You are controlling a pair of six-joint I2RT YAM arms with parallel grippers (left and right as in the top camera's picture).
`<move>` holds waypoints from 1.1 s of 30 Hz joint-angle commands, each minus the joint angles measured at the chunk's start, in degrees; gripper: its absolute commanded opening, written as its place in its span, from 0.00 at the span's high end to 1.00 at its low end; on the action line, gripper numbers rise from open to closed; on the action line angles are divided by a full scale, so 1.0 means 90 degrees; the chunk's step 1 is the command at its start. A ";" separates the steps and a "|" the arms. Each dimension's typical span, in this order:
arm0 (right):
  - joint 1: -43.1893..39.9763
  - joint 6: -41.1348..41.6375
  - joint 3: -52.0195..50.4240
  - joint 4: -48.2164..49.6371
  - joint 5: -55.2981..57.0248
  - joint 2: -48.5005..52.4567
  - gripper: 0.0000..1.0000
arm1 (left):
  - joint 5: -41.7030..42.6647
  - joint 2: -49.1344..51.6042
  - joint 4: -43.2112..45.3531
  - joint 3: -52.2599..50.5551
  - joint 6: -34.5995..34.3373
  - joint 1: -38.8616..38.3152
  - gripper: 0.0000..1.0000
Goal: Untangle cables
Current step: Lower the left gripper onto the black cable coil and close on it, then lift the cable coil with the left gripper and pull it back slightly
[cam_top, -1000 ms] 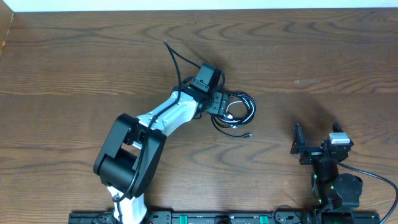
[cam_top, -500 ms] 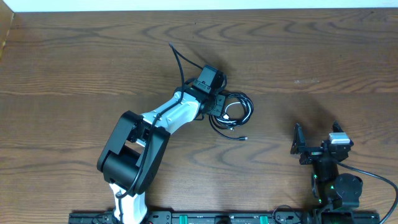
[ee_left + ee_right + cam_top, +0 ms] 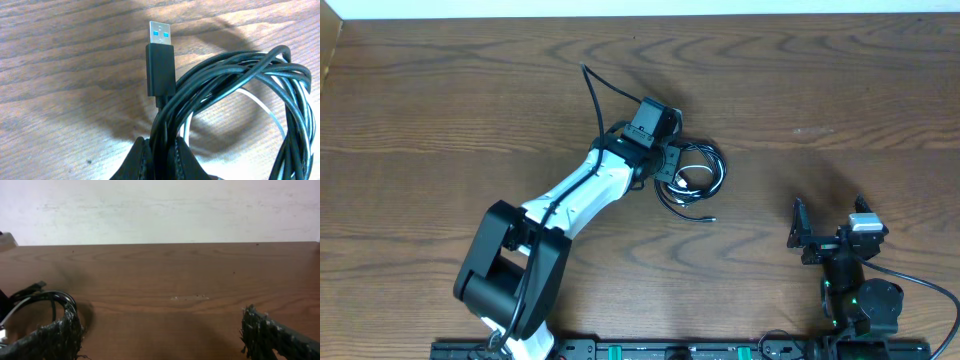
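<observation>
The cables (image 3: pixel 698 175) are lying in a loose coil of black loops near the middle of the worktop (image 3: pixel 440 100). One white cord (image 3: pixel 260 102) is running inside the black strands. A black USB plug (image 3: pixel 160 55) is standing out at the coil's rim, its metal tip pointing away from the left wrist camera. One loose tail (image 3: pixel 692 213) is trailing out of the cables toward the near edge of the worktop and ending in a small plug.

The left pincer (image 3: pixel 665 166) is gripping the cables at their rim. In the wrist view its two dark pads (image 3: pixel 132 161) are pressing several black strands together just below the USB plug. The left arm (image 3: pixel 570 195) is reaching in from the near-left of the cables.

The right pincer (image 3: pixel 827 228) is sitting well apart from the cables, to their near-right, with its jaws standing wide and gripping nothing. The cables are showing at the left margin of its wrist view.

Bare wood is showing on every side of the cables. The broadest stretches are lying to their far-left and far-right. The far edge of the worktop, meeting a white wall, is running well beyond the cables. The left edge is lying farther off again.
</observation>
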 commanded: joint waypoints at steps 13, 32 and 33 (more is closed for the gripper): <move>0.0036 0.0085 -0.0010 -0.0027 0.0019 -0.0022 0.01 | -0.0036 -0.0646 -0.0573 0.0034 0.0036 0.0010 0.92; 0.0036 0.0085 -0.0010 -0.0027 0.0019 -0.0022 0.01 | -0.0165 -0.1632 -0.0665 0.0034 -0.0036 0.0010 0.92; 0.0036 0.0085 -0.0010 -0.0027 0.0019 -0.0022 0.01 | -0.0204 -0.1632 -0.0668 0.0034 -0.0197 0.0010 0.92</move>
